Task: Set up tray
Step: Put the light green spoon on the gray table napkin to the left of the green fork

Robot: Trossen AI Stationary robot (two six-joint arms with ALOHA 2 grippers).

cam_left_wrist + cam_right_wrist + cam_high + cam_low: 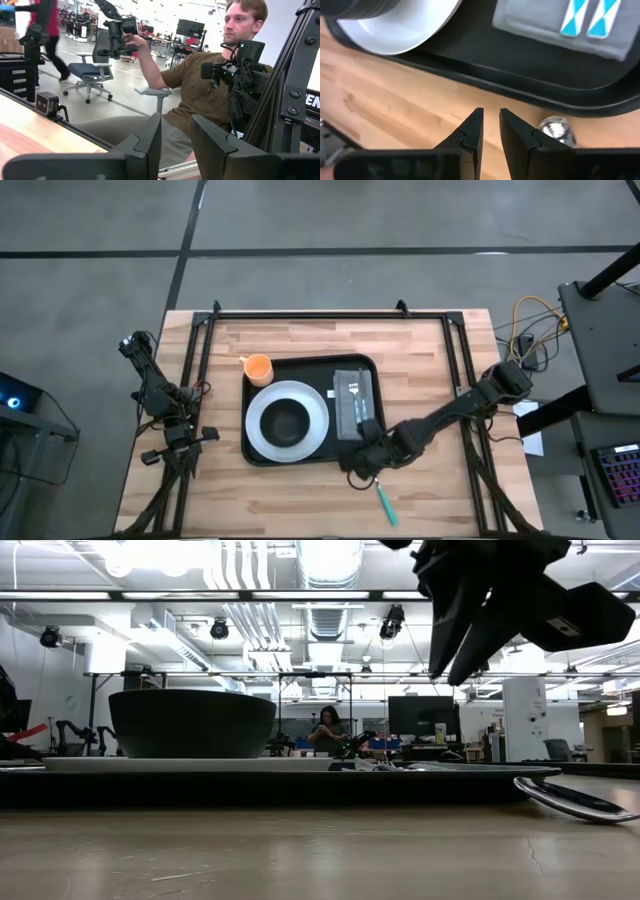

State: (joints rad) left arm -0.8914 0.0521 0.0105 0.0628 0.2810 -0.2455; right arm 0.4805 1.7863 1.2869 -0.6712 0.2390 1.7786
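Tray (262, 450), black and low-rimmed, sits mid-counter (420, 340). Left hand (178, 442) waits at the counter's left edge, fingers parted, empty. On the tray, left to right: orange cup (258, 367), white plate (262, 412) bearing a dark bowl (285, 419), grey napkin (355, 402). Right hand (365, 465) hovers just off the near rim, fingers narrowly parted, holding nothing, probably positioned for the spoon (555, 128) beside it.

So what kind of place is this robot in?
Probably a robotics lab or workshop. Bare ducts and lights run across the ceiling, monitors and other robot arms stand behind the wooden table, and a person sits by working a control arm.
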